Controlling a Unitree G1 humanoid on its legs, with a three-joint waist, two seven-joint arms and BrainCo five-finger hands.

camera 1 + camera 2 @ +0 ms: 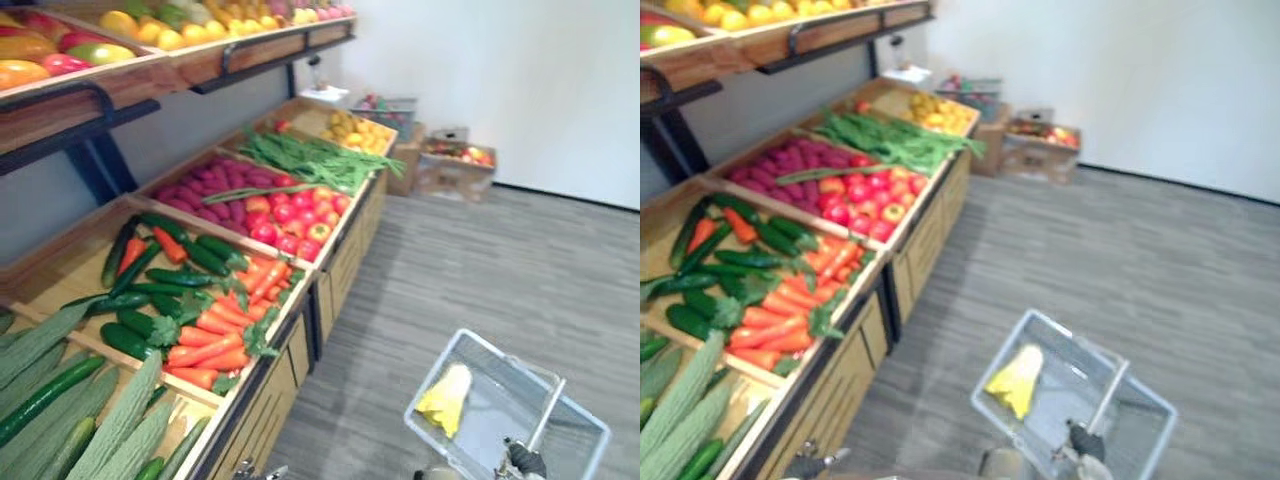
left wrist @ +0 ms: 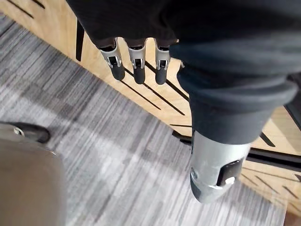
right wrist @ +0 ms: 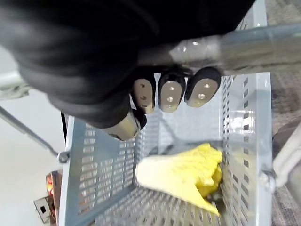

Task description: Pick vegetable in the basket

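Note:
A pale grey plastic basket (image 1: 470, 346) hangs low at the right over the grey floor. My right hand (image 3: 169, 92) is shut on its metal handle (image 3: 244, 47). Inside it lies one yellow leafy vegetable (image 1: 446, 400), also seen past my fingers (image 3: 188, 174). The wooden stand on the left holds orange carrots (image 1: 225, 330), dark green cucumbers (image 1: 170, 270) and pale ridged gourds (image 1: 110, 420). My left hand (image 2: 136, 61) hangs with straight fingers and holds nothing, close to the stand's wooden front (image 2: 155, 101).
Farther along the stand are red fruit (image 1: 290, 220), purple produce (image 1: 215, 190), long green stalks (image 1: 310, 155) and yellow fruit (image 1: 355, 130). An upper shelf (image 1: 190, 60) carries more fruit. Cardboard boxes (image 1: 455, 165) stand by the far white wall. Open grey floor (image 1: 500, 260) lies to the right.

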